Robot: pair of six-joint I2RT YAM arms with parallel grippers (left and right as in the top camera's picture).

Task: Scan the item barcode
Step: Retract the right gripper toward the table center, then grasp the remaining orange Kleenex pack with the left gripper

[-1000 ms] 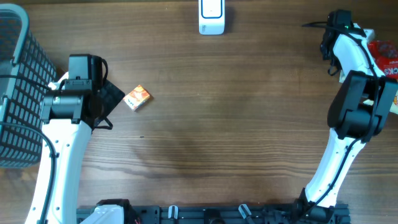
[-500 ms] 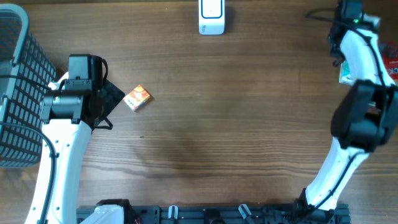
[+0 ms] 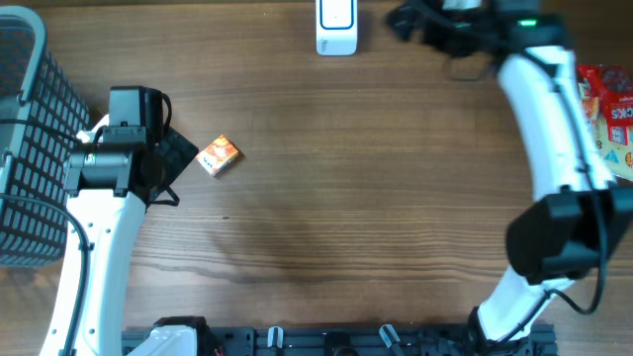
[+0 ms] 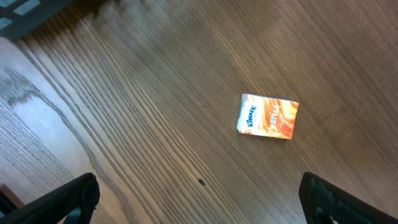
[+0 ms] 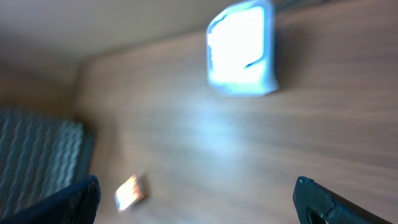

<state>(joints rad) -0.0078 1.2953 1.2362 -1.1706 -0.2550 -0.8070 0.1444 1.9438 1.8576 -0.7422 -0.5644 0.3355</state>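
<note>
The item, a small orange Kleenex tissue pack [image 3: 219, 155], lies flat on the wood table just right of my left gripper [image 3: 181, 156]. From the left wrist, the pack [image 4: 268, 116] rests well ahead of the left gripper [image 4: 199, 208], which is open and empty. A white barcode scanner [image 3: 336, 27] stands at the far edge. My right gripper [image 3: 406, 20] hovers just right of the scanner, open and empty. The right wrist view is blurred: scanner [image 5: 241, 50] ahead, pack [image 5: 130, 191] far off at lower left, right gripper [image 5: 199, 202] holding nothing.
A dark wire basket [image 3: 25, 148] stands at the left edge, beside my left arm, and shows in the right wrist view as the basket [image 5: 37, 155]. Red snack packets [image 3: 608, 99] lie at the right edge. Bare wood table [image 3: 376, 198] spans the middle.
My right arm swung from the right edge leftward along the far edge to beside the scanner, and its jaws opened wider. The left arm and the pack stayed put.
</note>
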